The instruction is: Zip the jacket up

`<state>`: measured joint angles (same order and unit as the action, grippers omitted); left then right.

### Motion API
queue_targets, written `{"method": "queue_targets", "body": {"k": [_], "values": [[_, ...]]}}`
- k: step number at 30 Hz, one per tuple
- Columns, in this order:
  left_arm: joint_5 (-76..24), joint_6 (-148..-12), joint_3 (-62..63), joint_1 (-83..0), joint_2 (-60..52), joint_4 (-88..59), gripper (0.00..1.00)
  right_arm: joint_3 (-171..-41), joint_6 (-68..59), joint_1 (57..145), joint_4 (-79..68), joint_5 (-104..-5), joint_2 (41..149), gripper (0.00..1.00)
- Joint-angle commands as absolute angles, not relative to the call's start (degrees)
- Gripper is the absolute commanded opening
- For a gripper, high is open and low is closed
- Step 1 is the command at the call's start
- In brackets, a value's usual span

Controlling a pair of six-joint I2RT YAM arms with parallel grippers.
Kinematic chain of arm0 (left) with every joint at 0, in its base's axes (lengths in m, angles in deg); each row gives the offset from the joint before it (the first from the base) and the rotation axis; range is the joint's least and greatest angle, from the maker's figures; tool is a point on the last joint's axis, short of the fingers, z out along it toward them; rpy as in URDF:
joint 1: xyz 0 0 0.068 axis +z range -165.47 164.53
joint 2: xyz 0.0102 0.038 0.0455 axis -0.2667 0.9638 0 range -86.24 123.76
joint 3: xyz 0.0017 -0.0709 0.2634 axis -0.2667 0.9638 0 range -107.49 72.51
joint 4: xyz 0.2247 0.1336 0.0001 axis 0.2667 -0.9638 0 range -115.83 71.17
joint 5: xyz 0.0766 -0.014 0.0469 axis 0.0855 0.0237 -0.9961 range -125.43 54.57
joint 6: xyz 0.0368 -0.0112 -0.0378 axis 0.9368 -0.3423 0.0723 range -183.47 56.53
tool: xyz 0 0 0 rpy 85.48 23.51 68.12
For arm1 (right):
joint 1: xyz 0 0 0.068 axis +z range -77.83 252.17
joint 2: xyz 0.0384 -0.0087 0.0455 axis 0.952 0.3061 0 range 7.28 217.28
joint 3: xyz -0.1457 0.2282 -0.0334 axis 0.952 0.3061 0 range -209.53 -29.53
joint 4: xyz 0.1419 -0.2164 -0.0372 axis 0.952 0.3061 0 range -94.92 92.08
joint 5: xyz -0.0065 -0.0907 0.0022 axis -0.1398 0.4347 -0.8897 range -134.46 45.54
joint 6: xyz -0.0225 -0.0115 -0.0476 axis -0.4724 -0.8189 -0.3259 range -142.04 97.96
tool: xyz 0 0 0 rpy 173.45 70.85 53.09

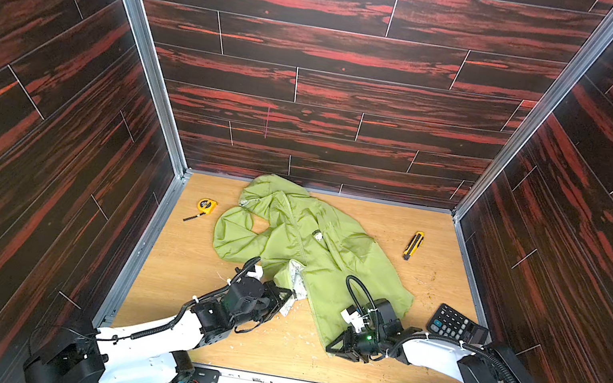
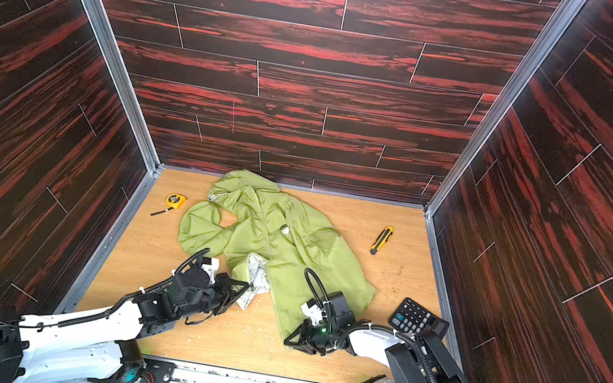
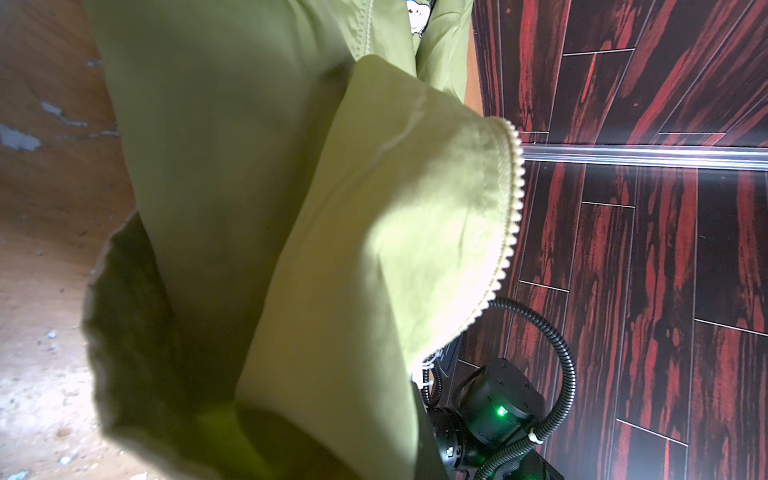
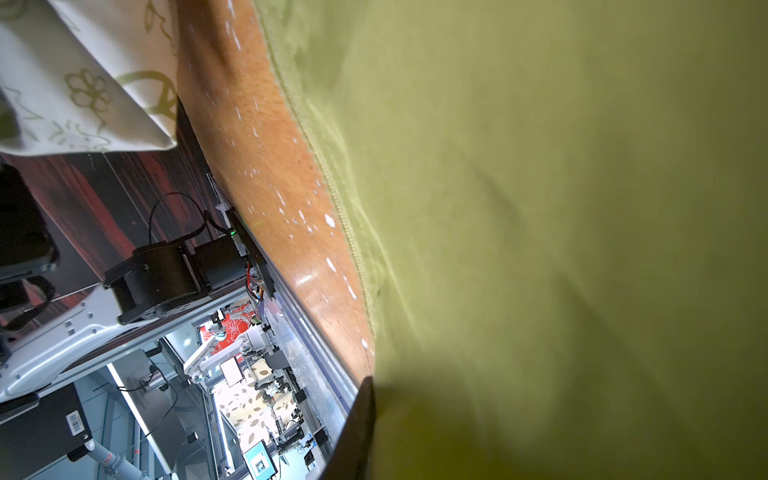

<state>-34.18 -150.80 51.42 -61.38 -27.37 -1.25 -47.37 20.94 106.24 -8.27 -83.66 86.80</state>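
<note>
Wood-grain tabletop [image 1: 184,256] with jacket [image 1: 311,252]; left gripper [image 1: 289,297] tight on its open front edge, right gripper [image 1: 332,348] at hem, closure unclear.

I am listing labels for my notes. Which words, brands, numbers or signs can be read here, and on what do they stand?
Nothing reads clearly.
The chest logo on the jacket: dark marks, too small.
The calculator keys: too small.
The tape measure label: blurred.
The barcode sticker on a black box: unreadable.
</note>
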Motion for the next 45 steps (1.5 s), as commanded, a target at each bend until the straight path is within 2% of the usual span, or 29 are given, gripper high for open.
{"method": "queue_targets", "body": {"k": [1,7,12,21,24,27,31,35,37,39,45], "values": [[-34.8,-151.1,52.1,-61.2,-28.8,-1.3,0.0,-46.0,21.2,106.6,-4.3,-80.6,86.3,0.16],[-35.1,-151.0,52.3,-61.1,-29.4,-1.4,0.0,-48.5,22.8,106.6,-2.7,-81.4,83.6,0.0],[-36.4,-147.8,49.9,-60.9,-31.2,-4.7,0.0,-57.3,22.2,106.6,5.6,-78.3,80.0,0.0],[-34.1,-137.8,39.5,-57.6,-32.7,-16.4,0.0,-85.2,14.7,106.6,28.4,-60.0,83.5,0.0],[-38.0,-132.4,31.1,-56.7,-31.1,-30.1,0.0,-94.2,12.7,106.6,33.6,-50.9,84.7,0.0],[-43.2,-127.0,24.3,-56.7,-29.3,-36.8,0.0,-100.4,11.7,106.2,34.3,-46.6,84.9,0.0],[-45.5,-119.4,25.8,-56.7,-30.3,-25.9,0.0,-104.4,7.7,105.6,28.5,-50.7,84.9,0.0],[-48.7,-115.9,23.7,-55.9,-30.6,-24.3,0.0,-109.9,7.5,104.7,29.6,-50.4,87.3,0.0],[-46.4,-115.9,23.0,-55.3,-29.6,-22.2,0.0,-111.8,9.4,103.1,30.3,-52.3,88.6,0.0],[-42.6,-116.1,24.2,-55.1,-28.1,-15.6,0.0,-113.5,10.5,100.5,31.3,-59.0,90.6,0.0],[-30.4,-119.9,26.7,-54.2,-20.5,7.4,0.0,-108.2,15.2,96.9,19.5,-71.8,89.0,0.0]]}}
